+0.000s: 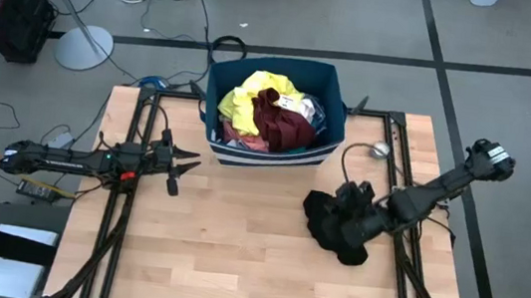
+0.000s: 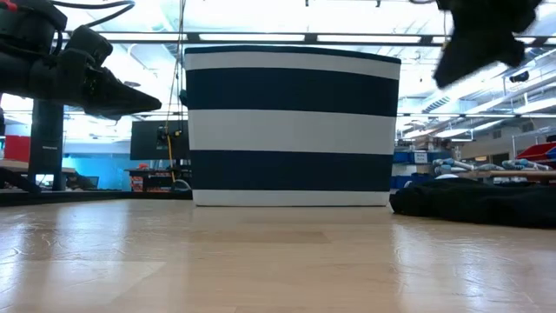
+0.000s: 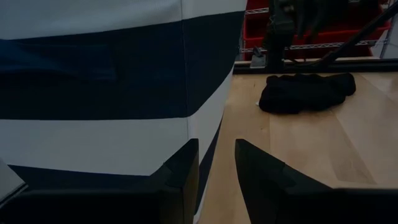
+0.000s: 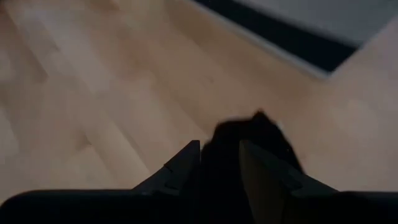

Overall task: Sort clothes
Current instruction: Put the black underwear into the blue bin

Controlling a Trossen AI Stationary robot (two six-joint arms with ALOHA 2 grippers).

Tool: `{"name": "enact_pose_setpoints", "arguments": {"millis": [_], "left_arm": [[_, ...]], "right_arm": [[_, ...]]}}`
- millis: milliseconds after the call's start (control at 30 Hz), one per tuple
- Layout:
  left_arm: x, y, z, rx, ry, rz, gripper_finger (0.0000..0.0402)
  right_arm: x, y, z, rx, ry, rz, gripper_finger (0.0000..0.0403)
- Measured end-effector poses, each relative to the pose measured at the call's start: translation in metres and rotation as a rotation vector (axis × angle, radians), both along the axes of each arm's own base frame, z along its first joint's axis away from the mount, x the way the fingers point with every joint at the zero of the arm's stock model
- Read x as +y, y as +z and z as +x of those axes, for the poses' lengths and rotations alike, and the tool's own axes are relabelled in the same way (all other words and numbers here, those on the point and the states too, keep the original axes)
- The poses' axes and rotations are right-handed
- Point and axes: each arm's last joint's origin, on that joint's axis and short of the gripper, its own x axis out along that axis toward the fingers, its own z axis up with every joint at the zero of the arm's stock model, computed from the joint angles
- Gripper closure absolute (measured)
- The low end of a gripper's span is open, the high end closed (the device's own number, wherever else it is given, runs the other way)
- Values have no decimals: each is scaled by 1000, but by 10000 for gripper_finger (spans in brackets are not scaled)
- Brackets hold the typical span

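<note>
A navy and white striped bin (image 1: pixel 270 155) stands at the table's far middle. It holds a heap of clothes, with a yellow shirt (image 1: pixel 250 95) and a maroon piece (image 1: pixel 280 123) on top. A black top (image 1: pixel 336 235) lies crumpled on the wood at the right (image 2: pixel 479 202). My right gripper (image 1: pixel 348 203) hangs above it, open (image 4: pixel 219 144), with the black cloth (image 4: pixel 264 134) showing beyond its fingertips. My left gripper (image 1: pixel 183 165) waits open at the left, level, facing the bin's wall (image 3: pixel 93 81).
Dark metal rails (image 1: pixel 401 175) run along the table's left and right sides. A small silver round piece (image 1: pixel 381 149) sits right of the bin. Bare wood (image 1: pixel 233 256) fills the near half. A lamp base and cables lie on the floor beyond.
</note>
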Motion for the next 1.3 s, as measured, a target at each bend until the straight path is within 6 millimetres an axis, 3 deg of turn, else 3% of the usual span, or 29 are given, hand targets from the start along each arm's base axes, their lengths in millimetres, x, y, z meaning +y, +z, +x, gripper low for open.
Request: {"name": "enact_pose_setpoints", "arguments": {"millis": [333, 767, 967, 1100, 1300], "left_arm": [[0, -1, 0, -3, 4, -47, 291], [0, -2, 0, 5, 2, -47, 291], [0, -2, 0, 5, 2, -46, 291], [0, -2, 0, 4, 2, -46, 291], [0, -2, 0, 3, 3, -45, 291]], "right_arm": [[4, -69, -9, 137, -84, 21, 268], [7, -114, 1, 243, -120, -78, 152], [3, -141, 14, 297, -159, -132, 136], [1, -153, 31, 216, -173, -129, 186], [2, -152, 50, 152, -42, -143, 377]]}}
